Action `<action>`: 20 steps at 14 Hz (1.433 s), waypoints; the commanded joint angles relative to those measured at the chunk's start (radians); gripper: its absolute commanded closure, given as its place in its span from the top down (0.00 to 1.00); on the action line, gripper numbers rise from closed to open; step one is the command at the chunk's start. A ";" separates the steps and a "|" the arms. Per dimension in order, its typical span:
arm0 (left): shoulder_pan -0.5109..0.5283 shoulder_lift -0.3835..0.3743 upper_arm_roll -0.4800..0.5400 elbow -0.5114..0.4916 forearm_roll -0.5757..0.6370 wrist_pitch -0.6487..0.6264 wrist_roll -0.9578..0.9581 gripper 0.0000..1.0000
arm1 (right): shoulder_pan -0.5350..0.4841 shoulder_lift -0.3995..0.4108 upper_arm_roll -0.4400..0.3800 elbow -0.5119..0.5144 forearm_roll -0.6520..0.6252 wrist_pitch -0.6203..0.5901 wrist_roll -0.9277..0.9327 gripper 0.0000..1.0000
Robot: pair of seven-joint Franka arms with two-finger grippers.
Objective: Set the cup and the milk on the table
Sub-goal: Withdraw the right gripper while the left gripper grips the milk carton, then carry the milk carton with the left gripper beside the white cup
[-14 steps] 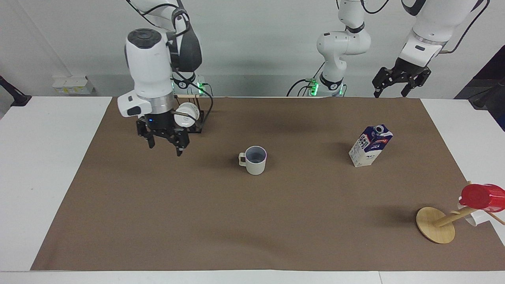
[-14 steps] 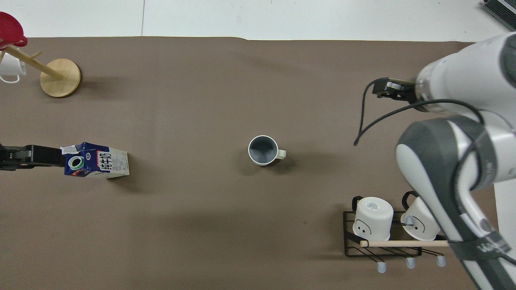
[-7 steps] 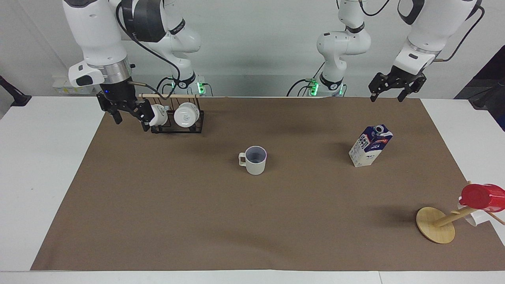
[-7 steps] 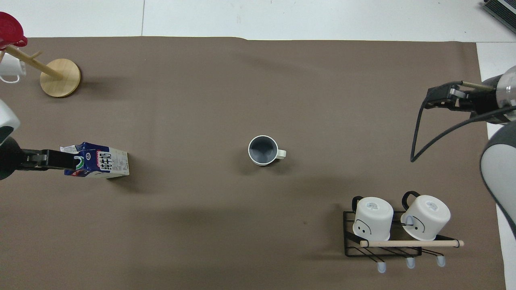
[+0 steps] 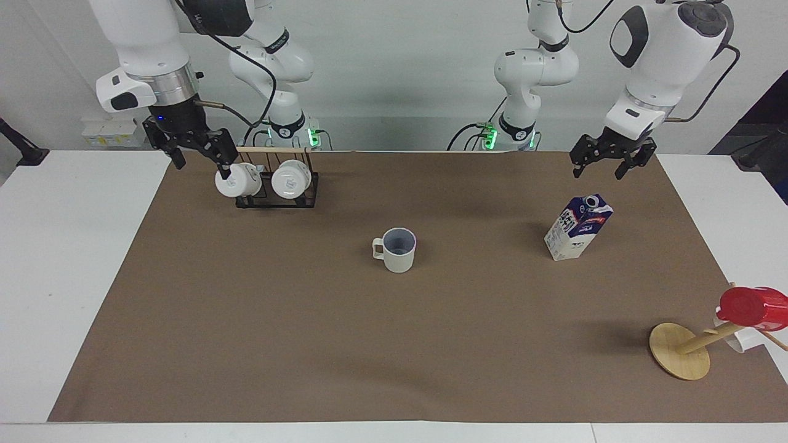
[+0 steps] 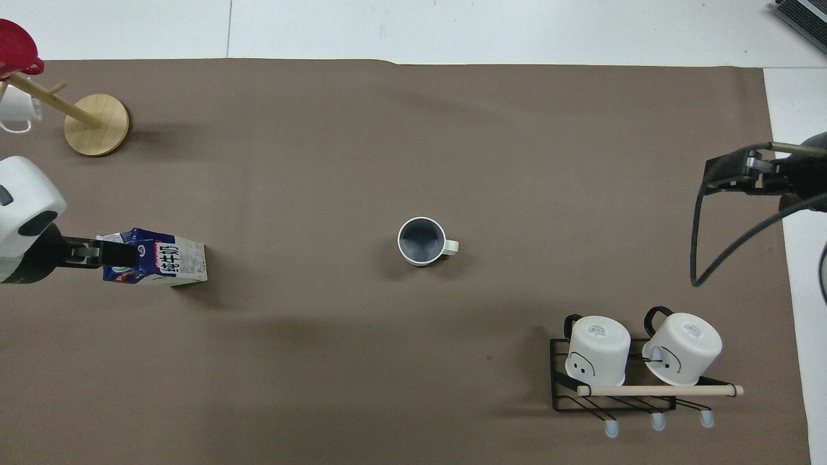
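Two task things down on the brown mat (image 5: 246,344) of the white table (image 5: 68,258), both upright. Cup (image 5: 398,249) at about the middle of the mat, cream-white with grey-blue inside, loop handle turned toward the right arm's end; touched by nothing. Milk (image 5: 577,227) well apart from it toward the left arm's end, a shade nearer to the robots, gable top with grey spout cap leaning up toward them; free of any grip. Left gripper (image 5: 604,165) up in the air over the mat, higher than the carton and about as far from the robots, fingers spread wide, holding nothing; from overhead, seen overlapping the carton's top without contact. Right gripper (image 5: 200,155) raised at the right arm's end, over the mat, well farther from the robots than the black wire rack (image 5: 277,194), fingers likewise spread wide and empty. Two white mugs (image 6: 597,349) on that rack, tipped over with printed bases showing, a wooden rod (image 6: 659,390) across the rack's top. At the left arm's end, far from the robots, a wooden mug tree (image 5: 680,351) with round base, leaning, carrying a red cup (image 5: 752,307) and a white one partly hidden under it.
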State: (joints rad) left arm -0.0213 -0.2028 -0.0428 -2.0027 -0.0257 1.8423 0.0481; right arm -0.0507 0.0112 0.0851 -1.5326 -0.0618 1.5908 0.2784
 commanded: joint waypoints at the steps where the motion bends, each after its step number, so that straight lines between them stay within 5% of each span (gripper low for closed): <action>1: 0.000 -0.030 0.003 -0.071 0.017 0.070 0.022 1.00 | -0.021 -0.022 0.010 -0.017 0.020 -0.029 -0.039 1.00; 15: 0.049 -0.020 0.001 -0.278 0.033 0.336 0.033 1.00 | -0.023 -0.027 0.012 -0.012 0.020 -0.088 -0.036 1.00; 20: 0.043 -0.011 0.000 -0.268 0.032 0.339 -0.001 0.59 | -0.023 -0.027 0.010 -0.012 0.020 -0.088 -0.036 1.00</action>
State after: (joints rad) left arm 0.0317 -0.2046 -0.0474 -2.2559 -0.0128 2.1597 0.0778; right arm -0.0541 0.0009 0.0861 -1.5329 -0.0610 1.5111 0.2704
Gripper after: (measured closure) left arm 0.264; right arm 0.000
